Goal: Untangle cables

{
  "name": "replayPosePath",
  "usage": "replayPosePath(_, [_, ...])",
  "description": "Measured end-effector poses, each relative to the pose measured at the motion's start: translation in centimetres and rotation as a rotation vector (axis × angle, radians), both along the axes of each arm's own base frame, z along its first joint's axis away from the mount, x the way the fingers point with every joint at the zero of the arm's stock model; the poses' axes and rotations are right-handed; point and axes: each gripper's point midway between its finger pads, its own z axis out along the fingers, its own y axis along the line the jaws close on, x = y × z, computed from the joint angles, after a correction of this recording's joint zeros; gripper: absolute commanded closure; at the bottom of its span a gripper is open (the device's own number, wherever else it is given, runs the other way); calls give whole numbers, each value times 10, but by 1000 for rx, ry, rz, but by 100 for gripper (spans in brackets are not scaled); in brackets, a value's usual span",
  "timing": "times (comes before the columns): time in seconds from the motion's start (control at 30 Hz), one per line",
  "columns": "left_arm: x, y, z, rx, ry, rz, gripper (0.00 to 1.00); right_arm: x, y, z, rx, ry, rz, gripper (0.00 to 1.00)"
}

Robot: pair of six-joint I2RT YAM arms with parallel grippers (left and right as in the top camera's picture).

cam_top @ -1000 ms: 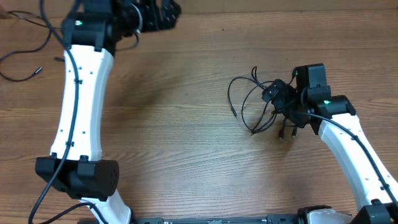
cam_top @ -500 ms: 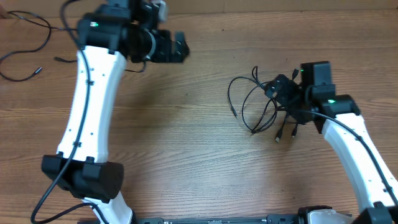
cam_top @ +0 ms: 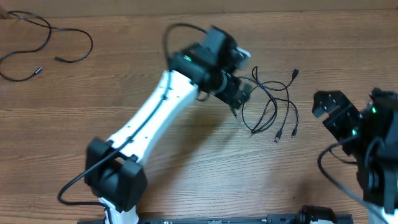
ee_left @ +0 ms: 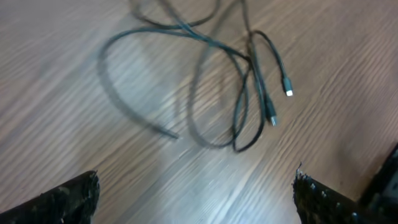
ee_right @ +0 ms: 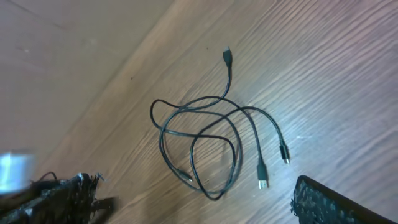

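Left pincer (cam_top: 238, 96) has swung over beside the tangled cables (cam_top: 273, 107); right pincer (cam_top: 329, 107) has withdrawn from them. Both pincers stand apart, empty.

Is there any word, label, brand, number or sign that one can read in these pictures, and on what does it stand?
No text can be read anywhere.
cables: no label or print shows.
table: wood grain only.
left arm and right arm: small green lights, no letters.
white patch at the edge of the right wrist view: too blurred to tell.
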Motion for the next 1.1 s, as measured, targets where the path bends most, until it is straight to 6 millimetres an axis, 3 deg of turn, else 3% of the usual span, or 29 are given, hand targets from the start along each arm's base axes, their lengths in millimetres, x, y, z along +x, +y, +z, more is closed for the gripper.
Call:
replayPosePath(0.23, [-11,-53,-54,-18,-25,-42,0,-20,-3,-3,-18,29,-20,0])
replayPosePath(0.47, [-5,-59,-130,45,114,136,0,-22,-3,-7,-19,51,-23,0])
replayPosePath(0.57, [-6,-56,-148,67,161,192,0,-22,-3,-7,-19,52,-23,0])
replayPosePath(0.9, [-10,-61,-142,31,192,200,0,-17,-5,-16,-19,94,-27,0])
replayPosePath(1.0, [-8,-57,-129,31,166,210,0,-15,-5,-18,-18,103,-27,0])
replayPosePath(1.1, [-4,-40,-108,83,109,261,0,-15,-5,-19,-17,107,-27,0])
